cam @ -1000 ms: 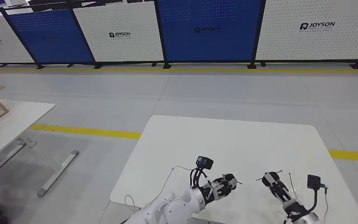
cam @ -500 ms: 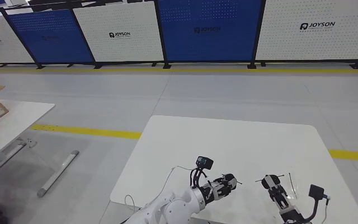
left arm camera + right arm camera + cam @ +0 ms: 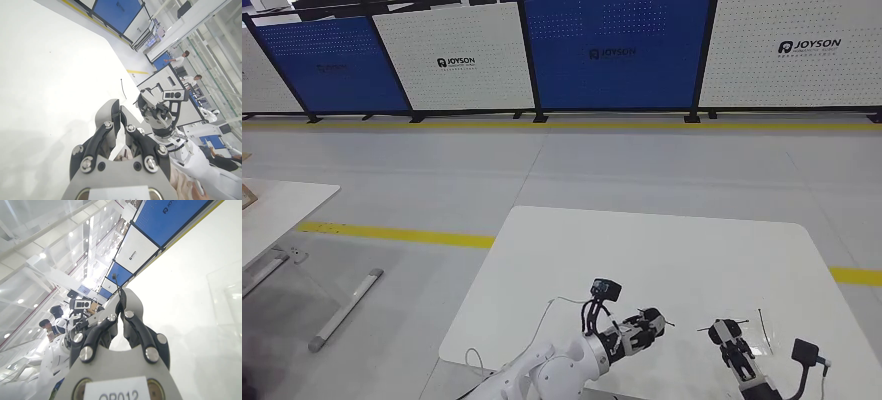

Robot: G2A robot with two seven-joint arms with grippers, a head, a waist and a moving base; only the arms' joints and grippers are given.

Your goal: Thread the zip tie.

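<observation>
Right gripper (image 3: 122, 293) pinches zip tie (image 3: 114, 276); left gripper (image 3: 119, 108), lower centre, pressed together, well apart. Threading apparently not begun.

Two end effectors (image 3: 120, 108) (image 3: 122, 294), three black zip ties (image 3: 114, 276) (image 3: 122, 89) and one clear plastic sheet (image 3: 225, 289) are sharing one white table (image 3: 642, 250).

White table (image 3: 642, 250), black zip tie (image 3: 116, 283), silver-grey right gripper (image 3: 122, 292) with black linkages. Blue and white dotted panels (image 3: 617, 80) across the top; yellow floor line (image 3: 392, 235).
</observation>
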